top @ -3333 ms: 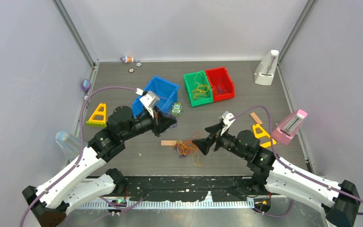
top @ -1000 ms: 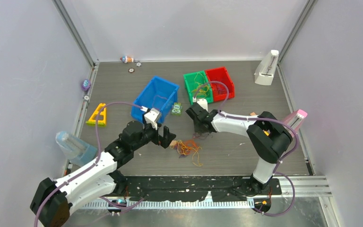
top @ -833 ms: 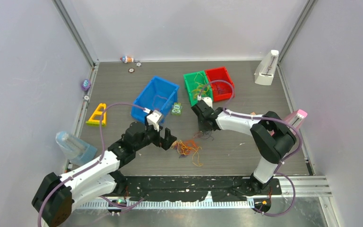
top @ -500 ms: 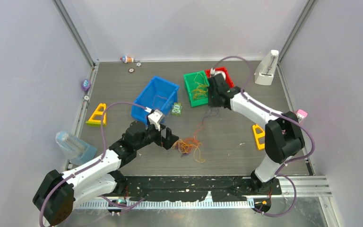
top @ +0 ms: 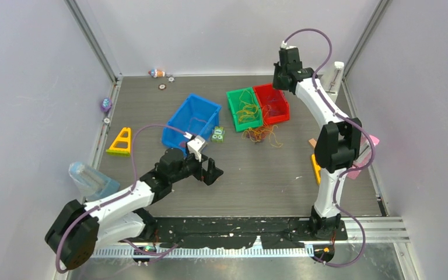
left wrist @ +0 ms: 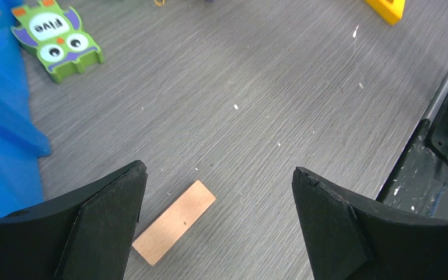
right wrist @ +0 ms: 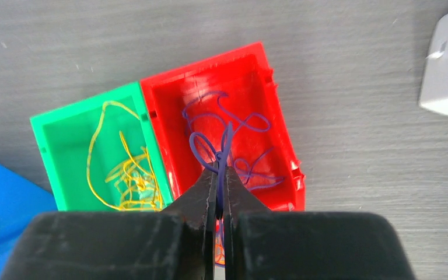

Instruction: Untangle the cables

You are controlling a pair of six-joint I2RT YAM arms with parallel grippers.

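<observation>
Purple, thin and floppy, one cable [right wrist: 226,140] is pinched between the pressed-together fingers of the right gripper [right wrist: 219,169]. It is held high over the red plastic bin [right wrist: 210,81] at the far side of the grey surface [top: 280,181], where more purple strands [right wrist: 251,122] lie. Yellow strands [right wrist: 131,175] sit in the green plastic bin [right wrist: 70,134] touching its left side. An orange-and-yellow tangle [top: 261,135] lies on the surface just near of both bins. Well to the near left, the left gripper [left wrist: 219,175] hovers low, fingers spread wide and holding nothing, beside a small pale wooden block [left wrist: 174,223]. The risk, I judge, is that if the held cable is snagged in the tangle, lifting will drag the whole bunch along. The slick strand could also slip free and drop outside the bin.
</observation>
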